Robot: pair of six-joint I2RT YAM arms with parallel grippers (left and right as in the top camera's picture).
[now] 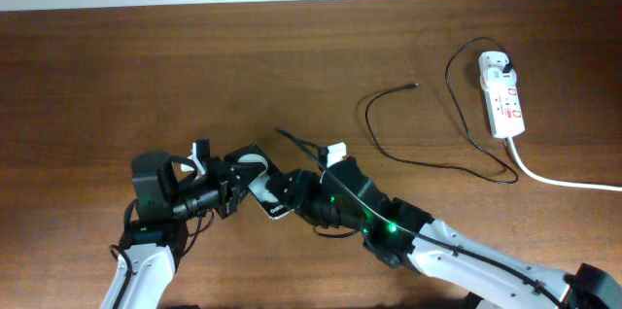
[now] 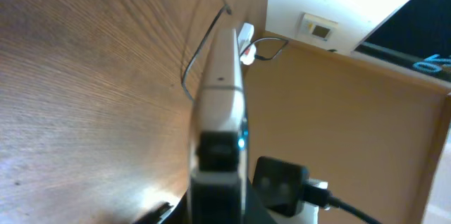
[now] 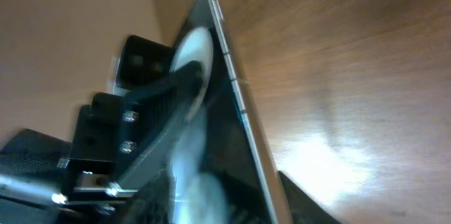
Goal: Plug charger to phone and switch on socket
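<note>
Left gripper [image 1: 236, 185] clamped on the phone [image 1: 260, 181]

The phone seems held up in the air over the lower centre of the counter [image 1: 146, 66]. The right gripper [image 1: 292, 192] touches its other end; whether that one is closed, I cannot tell. The charger [image 1: 428, 163] and the socket [image 1: 501, 95] lie at upper right.

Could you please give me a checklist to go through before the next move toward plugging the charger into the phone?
1. Left gripper shut on the small flat black phone: ok.
2. Right gripper hold on the phone: cannot tell.
3. Small connector tip of the long thin black charger cable in the phone: not ok; it lies apart on the brown wooden table.
4. Black plug in the white oblong power strip: ok, it appears seated.
5. Strip's switch on: cannot tell, too small.
6. A gripper free for the cable: cannot tell; it depends on whether the right one is closed.
</note>
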